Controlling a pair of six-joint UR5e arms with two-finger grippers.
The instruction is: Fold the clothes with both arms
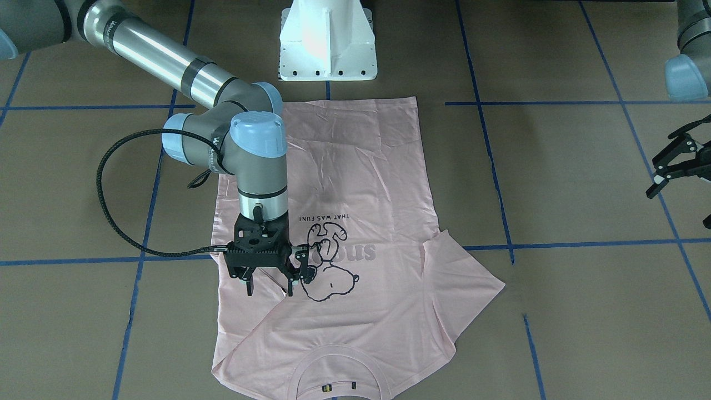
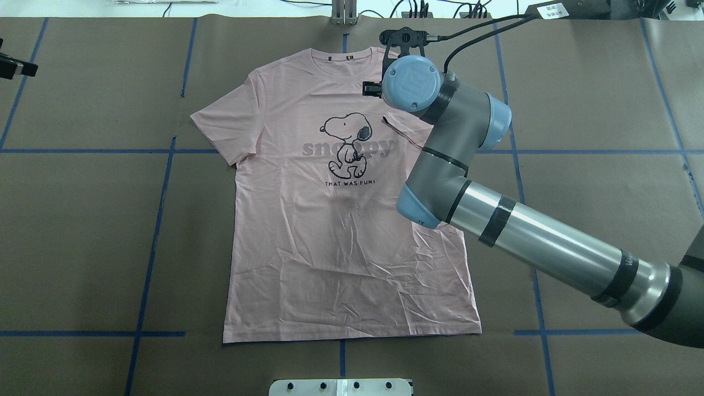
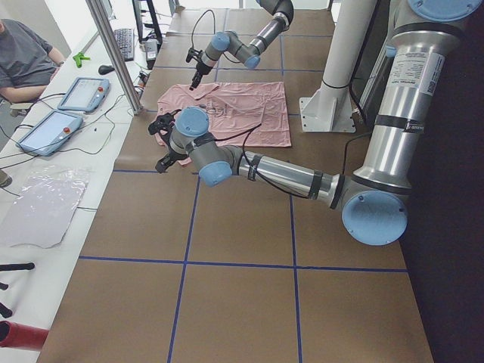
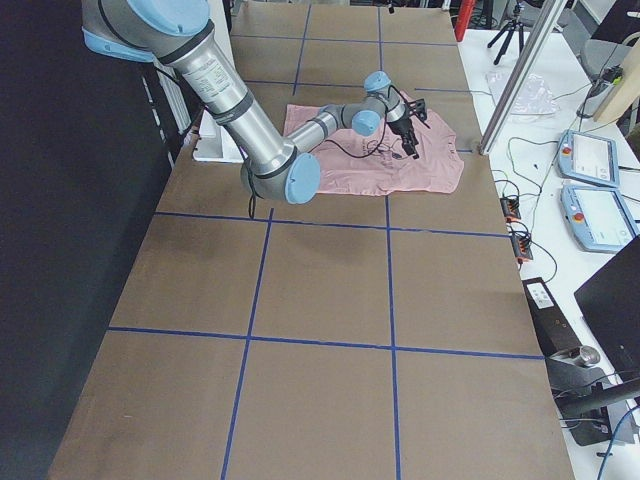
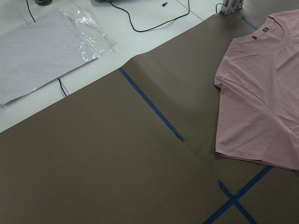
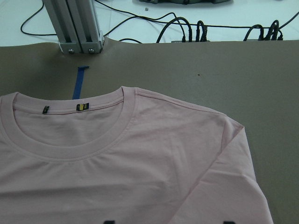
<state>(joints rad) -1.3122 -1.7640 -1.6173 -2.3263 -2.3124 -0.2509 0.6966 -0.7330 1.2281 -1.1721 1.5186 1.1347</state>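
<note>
Hovering just above the T-shirt [image 1: 361,183] sleeve [image 2: 408,124], right end effector [image 1: 268,290] is spread; left end effector [image 1: 665,164], spread too, stands aside, likely for room

Pale pink T-shirt [image 2: 341,247]: soft matt knit cloth, creased toward hem. Ribbed collar [image 6: 70,150]. Snoopy print [image 2: 346,144] dark, flat, matt.
Table cover [image 2: 82,231]: brown matt paper, faintly wrinkled, crossed by blue tape lines [image 2: 158,220].
Right arm [image 2: 550,247]: silver metal tube with sheen, grey matt joint housings, light blue semi-gloss plastic caps [image 2: 411,83].
Right gripper [image 1: 269,291]: black matt plastic.
Cable [image 1: 103,183]: black braided sleeve.
Pedestal base [image 1: 328,44]: glossy white painted metal.
Clear bag [image 5: 46,51]: shiny crinkled plastic film.
</note>
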